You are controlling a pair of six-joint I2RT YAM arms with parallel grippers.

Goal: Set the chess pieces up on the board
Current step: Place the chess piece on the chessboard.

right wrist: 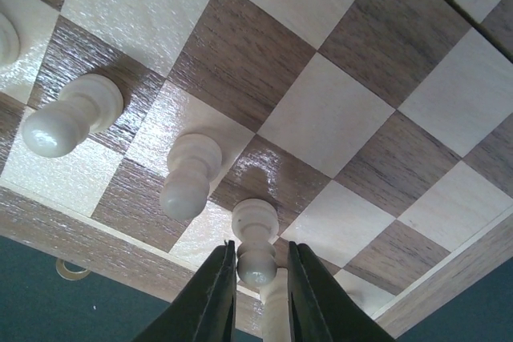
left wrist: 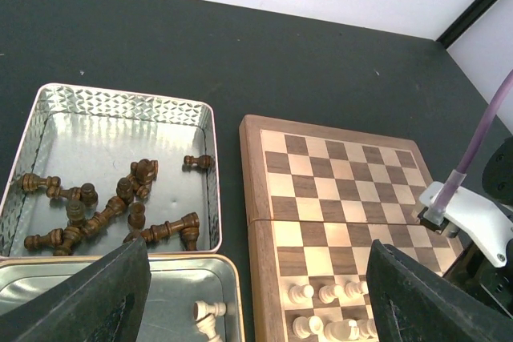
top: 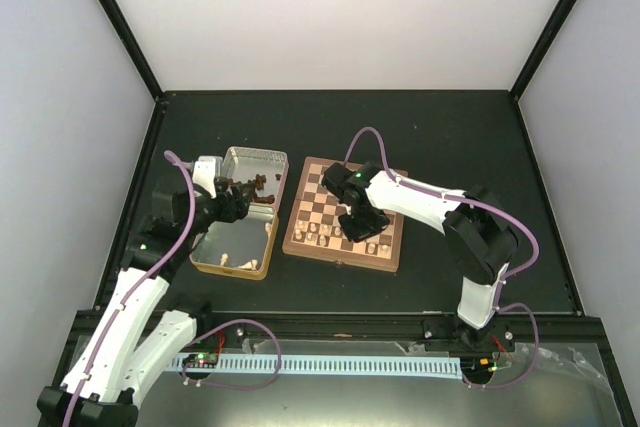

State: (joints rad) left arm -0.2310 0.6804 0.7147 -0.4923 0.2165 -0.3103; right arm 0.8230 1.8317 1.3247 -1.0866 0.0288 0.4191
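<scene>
The board [top: 296, 217] lies at mid-table; its border also shows in the left wrist view [left wrist: 250, 166]. Several cream pieces [top: 335, 235] stand on its near rows. My right gripper [top: 360, 227] is low over them. In the right wrist view its fingers [right wrist: 216, 294] stand narrowly open astride the head of an upright cream pawn [right wrist: 256, 234], with a small gap on the right side. My left gripper [left wrist: 258, 262] is wide open and empty, above the near tin and the board's left edge. Dark pieces [left wrist: 120, 206] lie in the far tin.
Two silver tin halves sit left of the board: the far one [left wrist: 120, 94] holds the dark pieces, the near one [left wrist: 120, 274] holds a few cream pieces [left wrist: 207, 314]. Two more cream pawns [right wrist: 188, 178] stand left of the right fingers. White walls ring the table.
</scene>
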